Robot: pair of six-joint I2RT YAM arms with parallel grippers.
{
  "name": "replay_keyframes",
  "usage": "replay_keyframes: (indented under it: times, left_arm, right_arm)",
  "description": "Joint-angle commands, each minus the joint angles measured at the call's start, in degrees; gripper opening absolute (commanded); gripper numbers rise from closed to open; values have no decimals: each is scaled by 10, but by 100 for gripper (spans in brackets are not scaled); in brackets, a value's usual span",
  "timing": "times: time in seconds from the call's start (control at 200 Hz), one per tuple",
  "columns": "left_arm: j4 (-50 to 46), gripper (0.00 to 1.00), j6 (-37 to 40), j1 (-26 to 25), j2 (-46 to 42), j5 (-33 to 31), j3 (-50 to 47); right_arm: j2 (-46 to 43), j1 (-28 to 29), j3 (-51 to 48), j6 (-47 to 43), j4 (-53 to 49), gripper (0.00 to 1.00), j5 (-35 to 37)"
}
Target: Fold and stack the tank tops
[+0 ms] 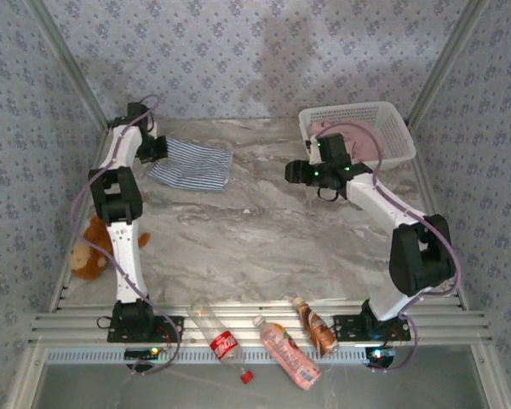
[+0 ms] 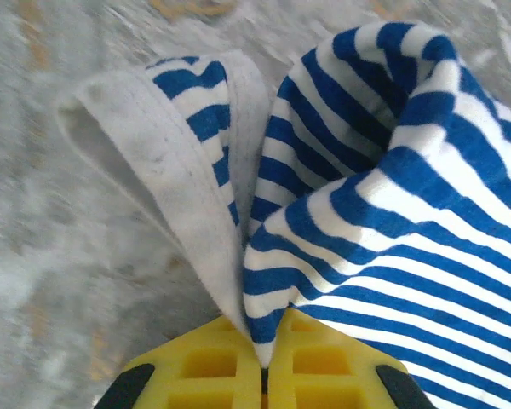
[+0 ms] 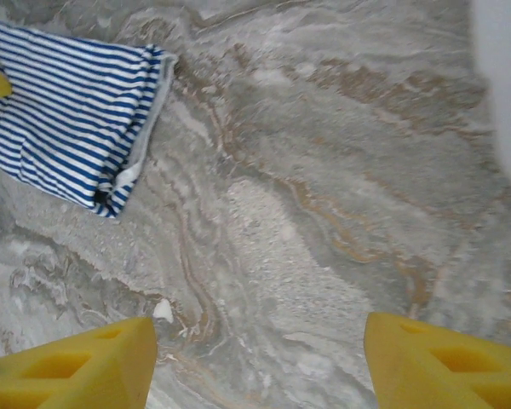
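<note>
**A:** What takes up the most room?

**B:** The grey marble-patterned table (image 1: pixel 264 230). At its far right corner stands the white plastic lattice basket (image 1: pixel 349 108).

**A:** And the 2 tops?

**B:** The navy-and-white striped cloth tank top (image 1: pixel 192 164) lies folded on the far left of the table, well apart from the basket. The dusty pink cloth tank top (image 1: pixel 370 145) sits crumpled inside the basket, partly behind the right arm.

**A:** Is either one held?

**B:** The striped one is. The left gripper (image 1: pixel 157 149) is at its left edge. In the left wrist view the 2 yellow fingers (image 2: pixel 213 366) are pressed together on a fold of the striped cloth (image 2: pixel 392 213), with the white hem standing up beside it.

**A:** And the other pincer?

**B:** The right gripper (image 1: pixel 300 170) hangs just in front of the basket, pointing left. Its wrist view shows the fingers (image 3: pixel 77 366) spread wide with bare marble between them and nothing held. The striped top (image 3: pixel 68 111) is in the upper left of that view, well apart from them.

**A:** Anything smaller?

**B:** A brown plush toy (image 1: pixel 89 251) sits at the table's left edge, beside the left arm. 3 bottles lie between the 2 arm bases on the near metal rails: a clear plastic bottle with a red label (image 1: pixel 217 336), a pink bottle (image 1: pixel 288 354) and a brown bottle (image 1: pixel 317 328). A small red cap (image 1: pixel 247 375) is on the clear one.
</note>
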Motion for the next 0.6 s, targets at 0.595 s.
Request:
replay_keyframes:
  times: [0.595]
  left_arm:
    - [-63,33,10,23,88,-136,187]
  right_arm:
    - [-22,-97,17,-79,-51,72,25]
